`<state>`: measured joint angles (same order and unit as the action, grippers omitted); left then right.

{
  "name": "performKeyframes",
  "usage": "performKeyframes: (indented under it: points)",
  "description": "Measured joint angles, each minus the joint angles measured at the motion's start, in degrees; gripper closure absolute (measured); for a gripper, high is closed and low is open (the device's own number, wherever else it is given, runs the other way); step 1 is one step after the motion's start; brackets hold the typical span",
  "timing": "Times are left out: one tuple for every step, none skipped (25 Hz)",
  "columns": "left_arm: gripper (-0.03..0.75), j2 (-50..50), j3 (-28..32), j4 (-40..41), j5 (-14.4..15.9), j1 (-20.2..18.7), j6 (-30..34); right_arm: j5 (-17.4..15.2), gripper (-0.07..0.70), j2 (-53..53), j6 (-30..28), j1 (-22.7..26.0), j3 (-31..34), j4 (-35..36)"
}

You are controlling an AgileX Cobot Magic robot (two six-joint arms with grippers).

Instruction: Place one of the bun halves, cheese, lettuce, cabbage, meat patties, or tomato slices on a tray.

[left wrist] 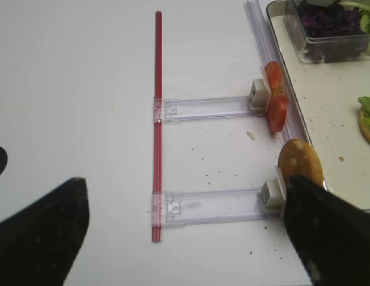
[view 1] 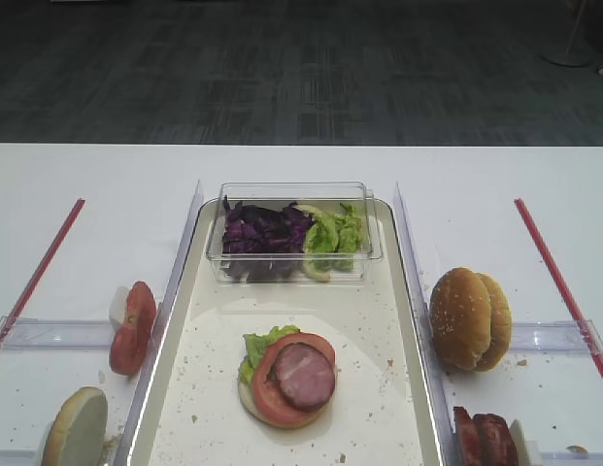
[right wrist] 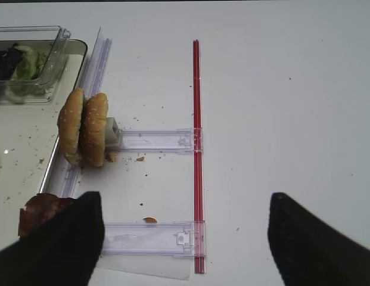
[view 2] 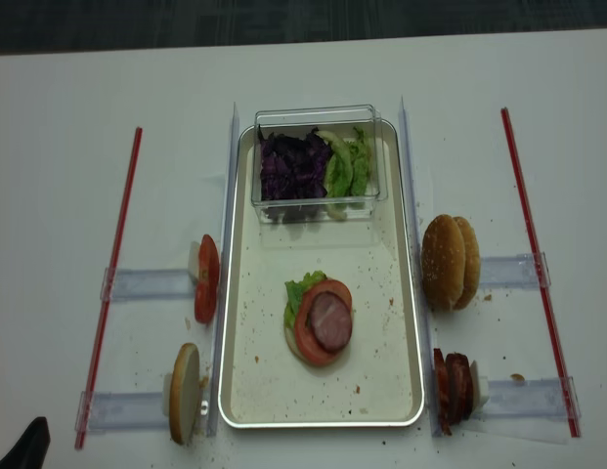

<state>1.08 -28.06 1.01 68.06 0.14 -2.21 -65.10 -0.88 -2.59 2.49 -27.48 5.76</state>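
- Right claw: fingers spread wide at the bottom of the right wrist view, nothing between them, hanging over bare bench. Released.
- Left claw: both fingers at the bottom corners of the left wrist view, far apart, gap empty. Released too; only a dark tip shows at lower left of the realsense view.
- Nearest the right claw: patties on edge at lower left of its view, then two bun halves on edge above them, beside the tray rim.
- Nearest the left claw: one bun half on edge at lower right of its view, tomato slices on edge further up.
- Tray, centre of the overhead views: stack lower centre, base bun, lettuce, tomato, patty on top. Four layers down.
- Clear box at the tray's upper end holds cabbage and more lettuce.
- Left, my read: cabbage possibly, top bun surely. No cheese seen.
- Orientation: tray long axis runs top to bottom of frame. Stack lies flat, faces up. Side buns and slices stand on edge, discs facing left-right, no long axis.
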Motion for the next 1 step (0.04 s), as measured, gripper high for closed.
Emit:
performKeyframes:
  points:
    - [0.103, 0.0, 0.0, 0.0, 0.0, 0.0, 0.0, 0.0, 0.046, 0.0, 0.0, 0.0, 0.0, 0.0]
